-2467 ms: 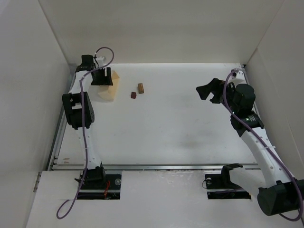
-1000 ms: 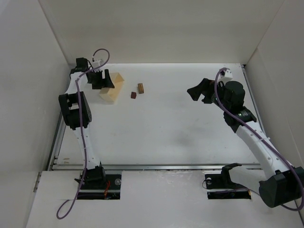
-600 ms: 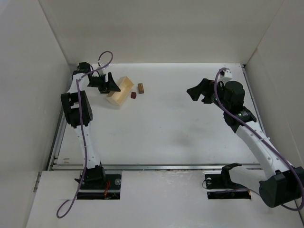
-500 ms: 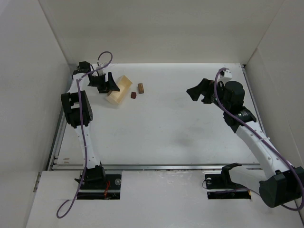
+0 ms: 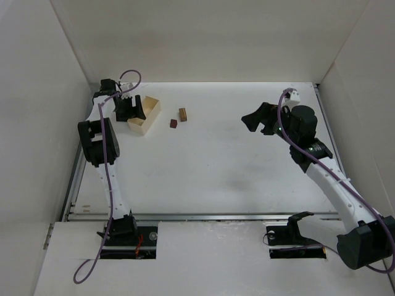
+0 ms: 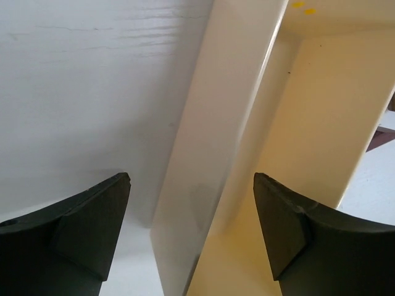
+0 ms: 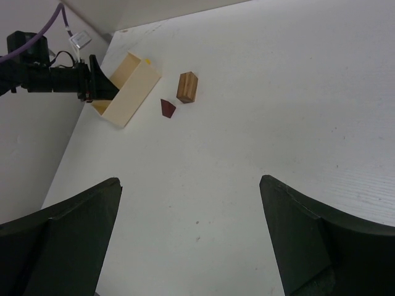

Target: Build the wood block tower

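Tabletop (image 5: 216,172): wide left end effector (image 6: 191,179) straddles box (image 5: 148,114) wall; right end effector (image 7: 189,180) wide; tan cube (image 5: 182,114), brown cube (image 5: 173,123) outside.

Robotics lab, white encl walls (image 5: 203,37), white table (image 5: 216,172)

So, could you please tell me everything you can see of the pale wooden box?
The box is a pale, smooth wooden oblong with thin walls, open on top, nothing visible inside. It lies flat and slanted on the white table, near its far left corner. The open left tool straddles one wall, no clear contact. The tan block and the dark block lie apart from it.
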